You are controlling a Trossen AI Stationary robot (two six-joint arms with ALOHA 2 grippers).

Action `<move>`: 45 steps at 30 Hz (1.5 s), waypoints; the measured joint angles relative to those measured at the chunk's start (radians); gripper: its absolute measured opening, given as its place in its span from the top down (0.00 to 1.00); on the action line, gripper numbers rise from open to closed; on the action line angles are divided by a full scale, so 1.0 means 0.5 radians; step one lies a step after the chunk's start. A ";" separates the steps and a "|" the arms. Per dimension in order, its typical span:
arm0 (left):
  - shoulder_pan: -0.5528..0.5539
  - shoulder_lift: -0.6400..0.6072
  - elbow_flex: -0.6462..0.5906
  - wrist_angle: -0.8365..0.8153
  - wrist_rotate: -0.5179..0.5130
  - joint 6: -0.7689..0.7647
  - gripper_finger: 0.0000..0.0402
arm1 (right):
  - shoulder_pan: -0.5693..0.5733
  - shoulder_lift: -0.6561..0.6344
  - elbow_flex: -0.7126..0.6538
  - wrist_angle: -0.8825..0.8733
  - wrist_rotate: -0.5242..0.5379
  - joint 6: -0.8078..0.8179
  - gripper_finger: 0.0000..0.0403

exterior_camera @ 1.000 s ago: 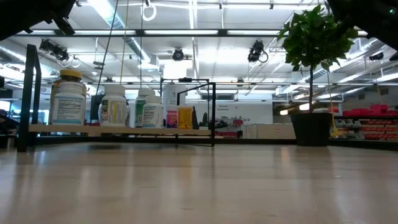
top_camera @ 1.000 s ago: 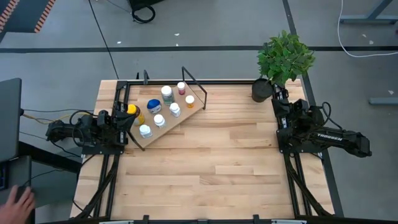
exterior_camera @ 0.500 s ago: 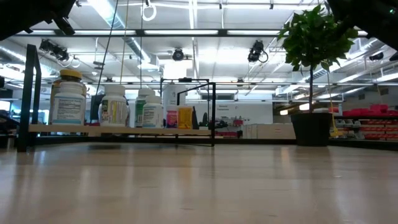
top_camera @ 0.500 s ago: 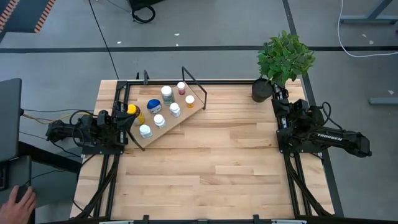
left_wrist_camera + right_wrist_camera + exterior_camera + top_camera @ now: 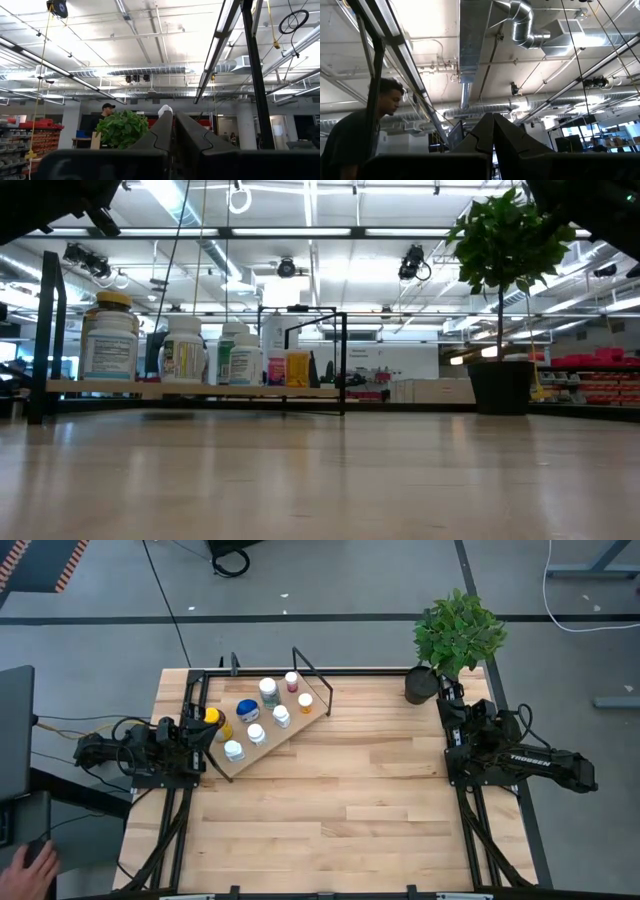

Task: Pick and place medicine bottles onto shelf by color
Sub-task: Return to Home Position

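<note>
While the bottles (image 5: 256, 733) stand upright on the shelf (image 5: 293, 726) at the bench's far left, the left hand (image 5: 173, 116) rests just beside it, fingers pressed together and empty; the right hand (image 5: 493, 118), likewise closed, sits well apart.

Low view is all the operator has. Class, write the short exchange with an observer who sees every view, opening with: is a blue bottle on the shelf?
Observer: Yes, the high view shows a blue-capped bottle between the yellow-capped bottle and a white-capped bottle on the shelf.
Operator: Is the left gripper free?
Observer: The left gripper is shut on nothing, aimed at the ceiling.
Operator: And the right?
Observer: The right gripper is shut and empty too.
</note>
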 joint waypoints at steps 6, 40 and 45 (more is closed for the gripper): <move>0.000 0.000 0.000 0.000 0.001 0.000 0.93 | 0.000 0.000 0.000 0.000 0.000 0.000 0.96; 0.000 0.000 0.000 0.000 0.000 0.000 0.94 | 0.000 0.000 0.000 0.000 0.000 -0.002 0.96; 0.000 0.000 0.000 0.000 0.000 0.000 0.93 | 0.000 0.000 0.000 0.000 -0.001 -0.002 0.96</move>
